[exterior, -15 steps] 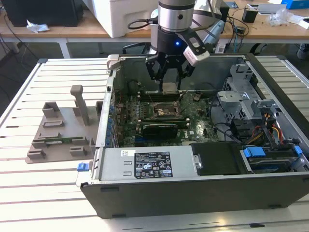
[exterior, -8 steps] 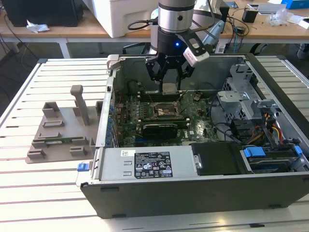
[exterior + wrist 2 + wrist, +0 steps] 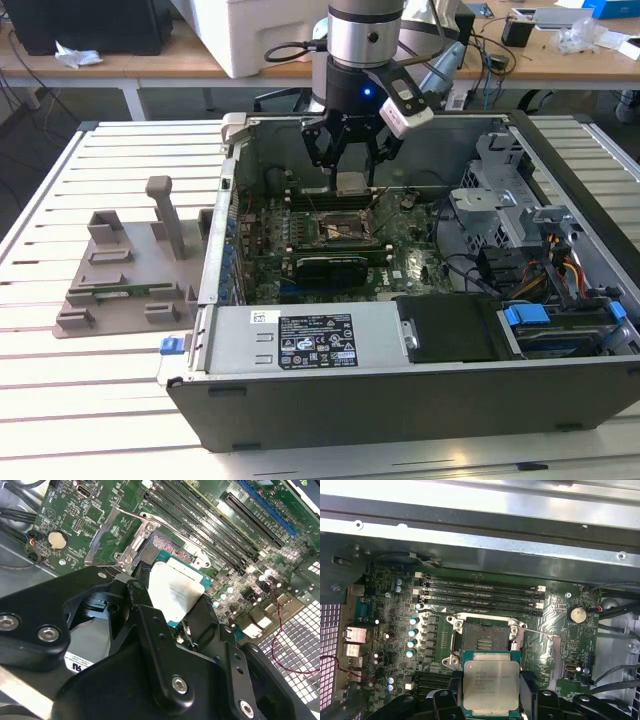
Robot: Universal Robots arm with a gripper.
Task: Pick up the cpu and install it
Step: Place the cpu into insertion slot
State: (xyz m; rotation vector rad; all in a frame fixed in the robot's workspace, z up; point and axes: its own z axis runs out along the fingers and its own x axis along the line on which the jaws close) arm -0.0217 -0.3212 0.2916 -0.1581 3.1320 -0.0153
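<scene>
Install step, by my read: gripper [image 3: 352, 178] clamped on the cpu [image 3: 491, 687], held above mid-motherboard [image 3: 560, 645] near the open socket [image 3: 482, 640], not seated; seating likely needs edges squared.

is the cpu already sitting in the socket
No, the gripper holds the cpu, and the open socket is empty in the first wrist view.

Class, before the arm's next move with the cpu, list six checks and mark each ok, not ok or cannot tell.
1. cpu held by gripper: ok.
2. socket empty: ok.
3. retention frame swung open: ok.
4. cpu edges parallel to socket edges: ok.
5. Corner marks matched: cannot tell.
6. cpu seated: not ok, it hangs above the motherboard.
</scene>
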